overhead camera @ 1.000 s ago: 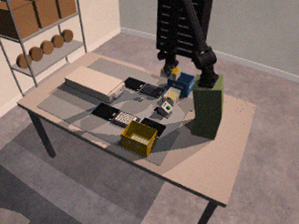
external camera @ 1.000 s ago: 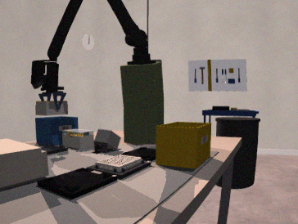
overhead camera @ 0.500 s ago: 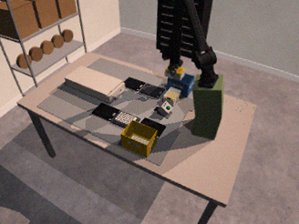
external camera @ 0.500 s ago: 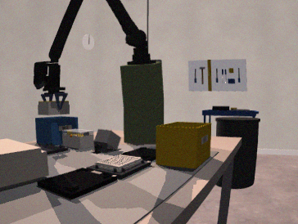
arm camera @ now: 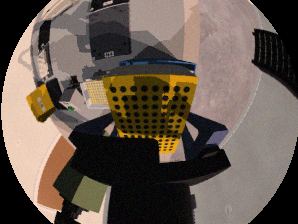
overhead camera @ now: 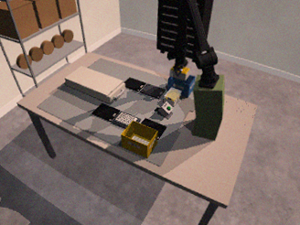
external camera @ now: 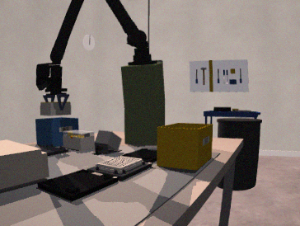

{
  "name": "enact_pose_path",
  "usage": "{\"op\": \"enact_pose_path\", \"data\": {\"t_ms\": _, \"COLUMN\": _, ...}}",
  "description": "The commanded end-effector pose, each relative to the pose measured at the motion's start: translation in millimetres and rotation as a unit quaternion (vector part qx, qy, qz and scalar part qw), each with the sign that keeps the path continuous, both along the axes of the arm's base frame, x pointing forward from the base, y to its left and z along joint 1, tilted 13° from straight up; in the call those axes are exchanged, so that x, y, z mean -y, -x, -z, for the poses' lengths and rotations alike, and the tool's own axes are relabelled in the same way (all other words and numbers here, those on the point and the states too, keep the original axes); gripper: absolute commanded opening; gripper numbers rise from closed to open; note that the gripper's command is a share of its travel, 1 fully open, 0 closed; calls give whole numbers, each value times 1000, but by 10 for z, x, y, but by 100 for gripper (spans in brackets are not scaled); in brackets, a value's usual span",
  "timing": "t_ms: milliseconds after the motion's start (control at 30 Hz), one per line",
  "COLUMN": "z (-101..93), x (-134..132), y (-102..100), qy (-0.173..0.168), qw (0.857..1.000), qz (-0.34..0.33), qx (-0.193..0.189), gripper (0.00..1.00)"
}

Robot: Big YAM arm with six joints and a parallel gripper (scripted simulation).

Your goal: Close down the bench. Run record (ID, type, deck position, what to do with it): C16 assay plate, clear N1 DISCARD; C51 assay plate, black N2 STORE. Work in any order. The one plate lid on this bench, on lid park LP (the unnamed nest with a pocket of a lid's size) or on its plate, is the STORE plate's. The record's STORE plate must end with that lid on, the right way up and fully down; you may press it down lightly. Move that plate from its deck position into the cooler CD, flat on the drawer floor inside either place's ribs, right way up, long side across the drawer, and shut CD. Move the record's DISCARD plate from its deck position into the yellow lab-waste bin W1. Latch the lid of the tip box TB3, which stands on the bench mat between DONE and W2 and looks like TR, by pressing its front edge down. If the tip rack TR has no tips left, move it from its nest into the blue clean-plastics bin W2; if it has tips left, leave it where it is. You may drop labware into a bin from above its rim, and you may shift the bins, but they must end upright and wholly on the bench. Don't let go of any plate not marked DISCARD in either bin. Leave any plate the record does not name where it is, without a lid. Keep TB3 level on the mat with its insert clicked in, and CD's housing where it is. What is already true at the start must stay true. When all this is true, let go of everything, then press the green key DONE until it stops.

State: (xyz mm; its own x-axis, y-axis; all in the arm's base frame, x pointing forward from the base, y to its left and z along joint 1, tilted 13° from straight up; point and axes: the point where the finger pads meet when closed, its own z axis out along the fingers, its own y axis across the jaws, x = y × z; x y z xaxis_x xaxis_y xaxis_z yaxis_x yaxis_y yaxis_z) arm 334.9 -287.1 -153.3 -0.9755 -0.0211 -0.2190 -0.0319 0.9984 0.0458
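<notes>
My gripper (overhead camera: 179,72) (external camera: 55,100) (arm camera: 150,111) is shut on the tip rack TR (overhead camera: 184,70) (external camera: 54,109) (arm camera: 152,102), a grey box with a yellow perforated top. Its holes look dark, and I see no tips in them. I hold it level a little above the blue bin W2 (overhead camera: 180,86) (external camera: 54,130) (arm camera: 161,62). The tip box TB3 (overhead camera: 171,96) (external camera: 78,140) stands just in front of W2, with the green DONE key (overhead camera: 169,108) in front of it. The yellow bin W1 (overhead camera: 140,136) (external camera: 184,145) (arm camera: 41,103) stands at the mat's front edge, with something pale inside.
The cream cooler CD (overhead camera: 95,83) (external camera: 20,162) lies at the mat's left. A white dotted plate (overhead camera: 126,119) (external camera: 119,163) sits between black nests near W1. The arm's green pedestal (overhead camera: 209,106) (external camera: 142,103) stands to the right of W2. More black nests (overhead camera: 144,87) lie behind.
</notes>
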Motion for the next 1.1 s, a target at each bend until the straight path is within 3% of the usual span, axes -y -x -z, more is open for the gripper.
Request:
{"op": "enact_pose_path", "data": {"t_ms": 0, "z": -6, "x": 144, "y": 98, "qy": 7, "qw": 1000, "qz": 2, "qx": 8, "gripper": 0}}
{"op": "enact_pose_path", "data": {"t_ms": 167, "z": -7, "x": 233, "y": 172, "qy": 9, "qw": 1000, "qz": 2, "qx": 9, "gripper": 0}}
{"op": "enact_pose_path", "data": {"t_ms": 300, "z": -23, "x": 242, "y": 165, "qy": 11, "qw": 1000, "qz": 2, "qx": 10, "gripper": 0}}
{"op": "enact_pose_path", "data": {"t_ms": 333, "z": -24, "x": 156, "y": 82, "qy": 11, "qw": 1000, "qz": -12, "qx": 11, "gripper": 0}}
{"op": "enact_pose_path", "data": {"t_ms": 967, "z": -42, "x": 228, "y": 103, "qy": 11, "qw": 1000, "qz": 0, "qx": 10, "gripper": 0}}
{"op": "enact_pose_path", "data": {"t_ms": 1000, "z": -42, "x": 228, "y": 103, "qy": 11, "qw": 1000, "qz": 0, "qx": 10, "gripper": 100}}
{"op": "enact_pose_path", "data": {"t_ms": 1067, "z": -42, "x": 228, "y": 103, "qy": 11, "qw": 1000, "qz": 0, "qx": 10, "gripper": 100}}
